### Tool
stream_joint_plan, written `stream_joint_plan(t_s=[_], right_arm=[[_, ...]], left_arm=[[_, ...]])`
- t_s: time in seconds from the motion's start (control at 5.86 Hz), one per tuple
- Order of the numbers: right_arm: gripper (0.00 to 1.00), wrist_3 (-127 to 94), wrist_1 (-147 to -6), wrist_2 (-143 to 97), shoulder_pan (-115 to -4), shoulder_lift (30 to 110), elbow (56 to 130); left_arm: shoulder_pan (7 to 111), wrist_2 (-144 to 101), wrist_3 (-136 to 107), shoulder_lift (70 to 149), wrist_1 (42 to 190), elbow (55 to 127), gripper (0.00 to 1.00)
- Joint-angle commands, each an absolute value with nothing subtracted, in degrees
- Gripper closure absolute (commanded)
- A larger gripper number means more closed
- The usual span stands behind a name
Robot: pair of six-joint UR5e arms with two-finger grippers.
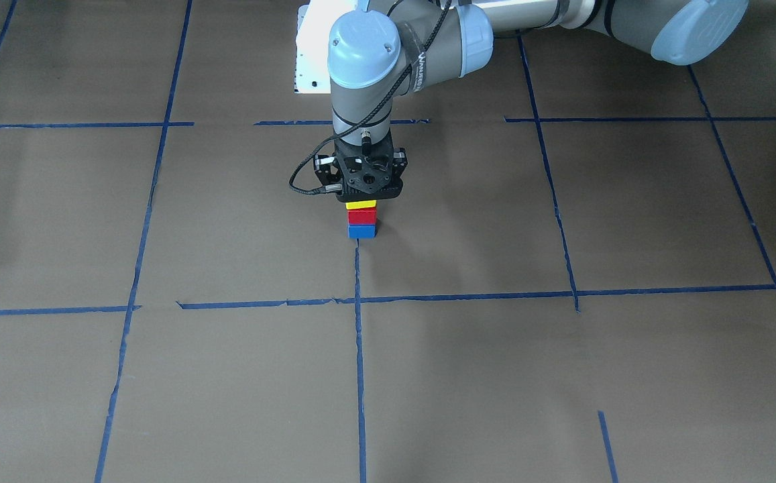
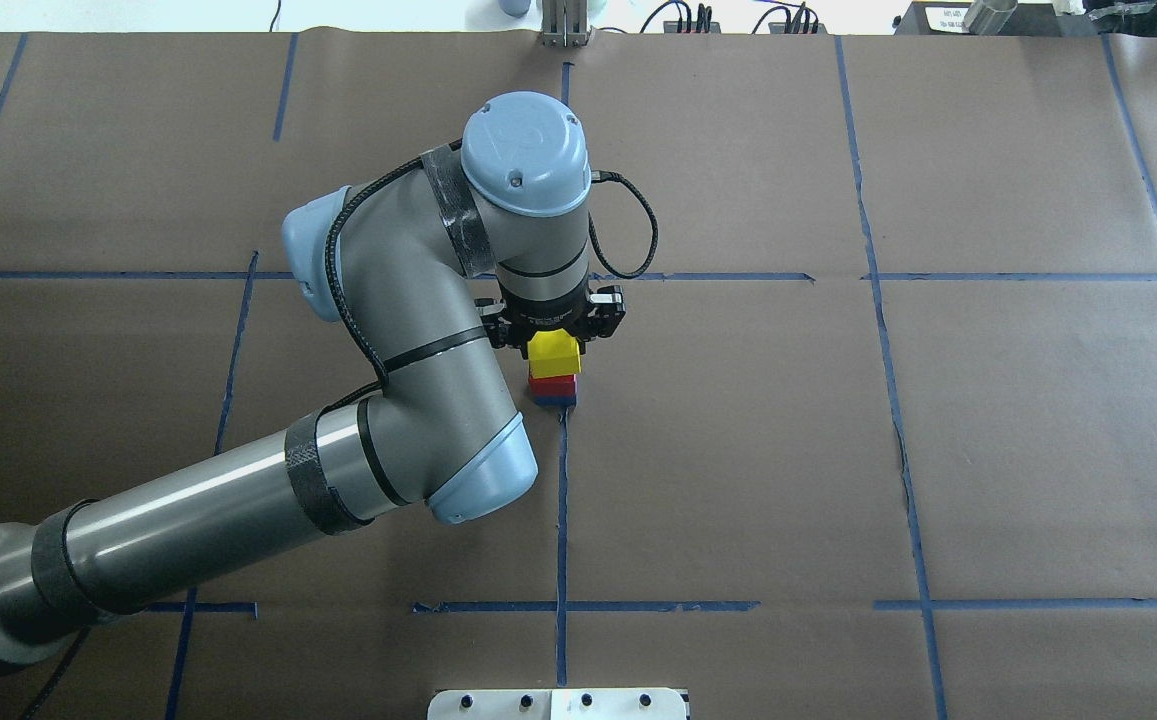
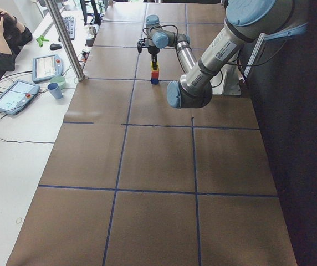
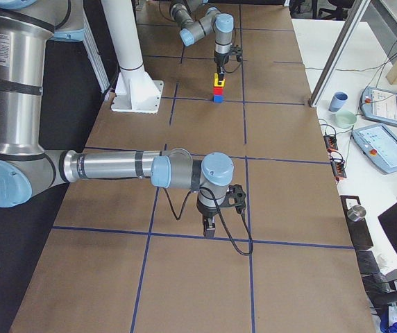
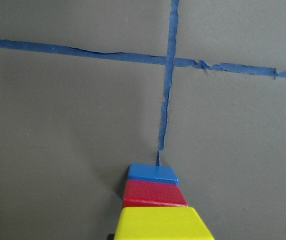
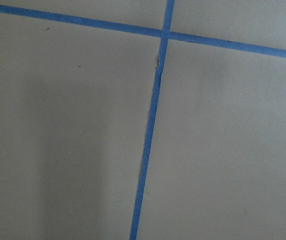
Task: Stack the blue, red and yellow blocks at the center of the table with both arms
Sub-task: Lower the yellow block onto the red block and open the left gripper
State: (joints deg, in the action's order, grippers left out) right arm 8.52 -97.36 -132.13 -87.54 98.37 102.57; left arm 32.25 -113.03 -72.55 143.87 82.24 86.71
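A blue block (image 1: 361, 232), a red block (image 1: 361, 216) and a yellow block (image 1: 361, 204) stand as one stack at the table's center, blue at the bottom and yellow on top. My left gripper (image 1: 363, 198) points straight down over the stack, with its fingers at the yellow block (image 2: 553, 353) and apparently shut on it. The fingertips are at the sides of the yellow block. The left wrist view shows the stack from above: yellow block (image 5: 163, 223), red block (image 5: 154, 194), blue block (image 5: 152, 173). My right gripper (image 4: 209, 226) hangs low over bare table far from the stack. I cannot tell whether it is open or shut.
Brown paper with a blue tape grid (image 1: 359, 349) covers the table. The robot's white base plate (image 1: 310, 50) is behind the stack. An operator (image 3: 0, 36) sits at a side desk with tablets and a cup (image 3: 54, 90).
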Motion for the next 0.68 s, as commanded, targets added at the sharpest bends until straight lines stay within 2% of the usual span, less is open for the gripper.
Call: stream_joint_plan(t_s=[0.0,0.17,0.51], right_arm=[[0.0,8.5,-97.4,-132.1,-87.5,98.4,102.6],[0.0,8.5,-97.4,-132.1,-87.5,98.4,102.7],[0.0,8.5,-97.4,-132.2,-87.5,98.3,102.7]], left_arm=[[32.3,-113.1,-72.5,143.7,82.4,86.6,0.95],[32.3,-113.1,-72.5,143.8,82.4,86.7,0.92],[32.3,-113.1,-72.6,143.7,83.4,86.6,0.27]])
